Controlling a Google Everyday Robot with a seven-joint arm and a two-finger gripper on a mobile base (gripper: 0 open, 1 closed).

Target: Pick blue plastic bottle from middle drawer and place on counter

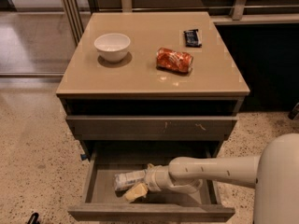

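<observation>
Pincer [143, 181] sits inside the wide grey drawer [149, 213], at the small pale-blue plastic bottle [126, 180]. Its grip: open, holding nothing.

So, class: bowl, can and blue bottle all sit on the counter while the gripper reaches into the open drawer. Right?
No: the camera view shows the blue bottle lying in the middle drawer by the gripper; bowl and can sit on the counter.

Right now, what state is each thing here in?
Wide shallow grey middle drawer: pulled open.
Scuffed grey drawer front above: shut.
Small pale-blue plastic bottle: on its side in that drawer.
Crushed orange-red can: dented, lying on glossy beige counter.
White bowl: upright.
End effector: inside the drawer, at the bottle.
</observation>
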